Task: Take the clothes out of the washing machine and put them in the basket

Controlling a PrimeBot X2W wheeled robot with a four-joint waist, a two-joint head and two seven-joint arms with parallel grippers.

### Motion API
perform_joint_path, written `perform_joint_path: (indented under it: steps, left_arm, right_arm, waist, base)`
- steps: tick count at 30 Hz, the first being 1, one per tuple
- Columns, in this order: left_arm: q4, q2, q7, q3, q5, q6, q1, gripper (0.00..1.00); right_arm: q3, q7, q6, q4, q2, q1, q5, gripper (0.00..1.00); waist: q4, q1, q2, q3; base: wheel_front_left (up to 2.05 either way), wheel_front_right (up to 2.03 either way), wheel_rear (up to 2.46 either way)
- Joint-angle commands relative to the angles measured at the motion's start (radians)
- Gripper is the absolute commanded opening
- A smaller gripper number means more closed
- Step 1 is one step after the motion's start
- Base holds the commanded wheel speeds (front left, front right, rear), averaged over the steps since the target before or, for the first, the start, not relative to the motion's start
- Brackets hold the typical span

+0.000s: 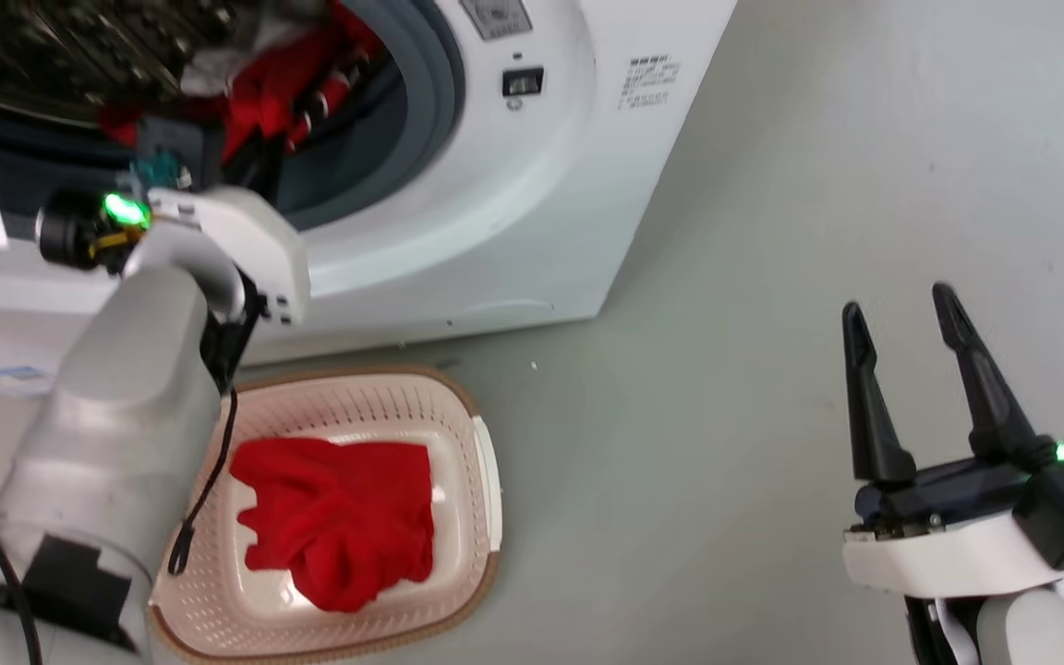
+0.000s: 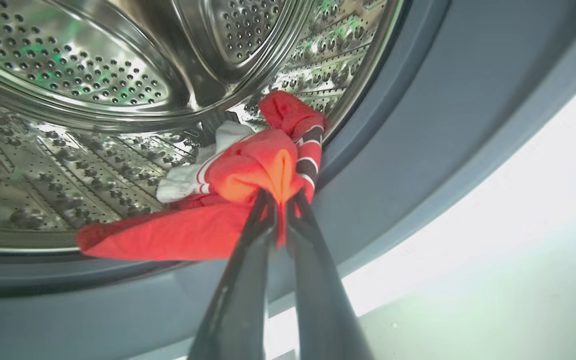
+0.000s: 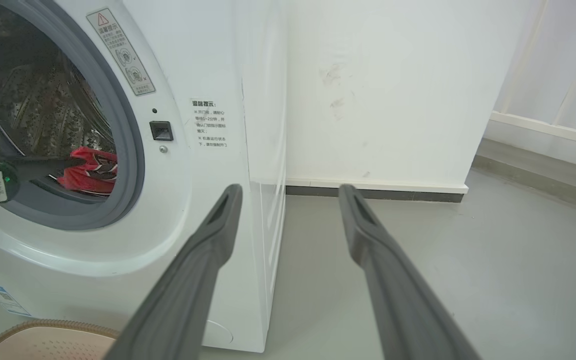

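A red-and-white jersey (image 2: 248, 175) lies bunched at the front lip of the washing machine's (image 1: 513, 212) steel drum (image 2: 68, 85), draped over the grey gasket. My left gripper (image 2: 280, 197) reaches into the opening and is shut on a fold of the jersey (image 1: 283, 83). A plain red garment (image 1: 338, 517) lies in the cream basket (image 1: 481, 462) on the floor below the machine door opening. My right gripper (image 1: 901, 309) hovers open and empty over the floor at the right, away from the machine. The jersey (image 3: 90, 170) also shows through the opening in the right wrist view.
Grey floor (image 1: 726, 416) stretches to the right of the machine and basket. A white wall (image 3: 378, 90) with a dark skirting stands behind the machine's right side. The basket rim (image 3: 43, 327) sits against the machine's front.
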State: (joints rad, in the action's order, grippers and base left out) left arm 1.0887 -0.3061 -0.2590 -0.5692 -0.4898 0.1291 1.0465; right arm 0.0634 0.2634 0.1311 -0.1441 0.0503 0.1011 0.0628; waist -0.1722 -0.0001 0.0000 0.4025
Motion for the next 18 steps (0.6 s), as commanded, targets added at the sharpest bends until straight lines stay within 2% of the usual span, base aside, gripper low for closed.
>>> perform_joint_path:
  steps: [1,7,18]
  left_arm:
    - [-0.03,-0.009,-0.007,-0.009,-0.007,0.001,-0.047,0.0]
    - [-0.166,-0.034,-0.008,0.007,-0.01,-0.001,-0.21,0.0]
    - [-0.374,-0.055,-0.009,0.015,-0.001,-0.029,-0.507,0.0]
  right_arm:
    - [-0.003,0.002,-0.001,0.004,0.0,-0.023,-0.007,1.0]
    - [-0.004,0.002,-0.001,0.016,0.0,-0.071,-0.014,1.0]
    - [-0.017,0.002,-0.001,0.035,0.0,-0.161,-0.03,1.0]
  waist:
    - [0.016,0.0001,0.0,-0.063]
    - [0.031,0.0001,0.0,-0.15]
    - [0.058,0.0001,0.0,-0.296]
  base:
    - [0.0,0.0,0.0]
    - [0.0,0.0,0.0]
    - [0.0,0.0,0.0]
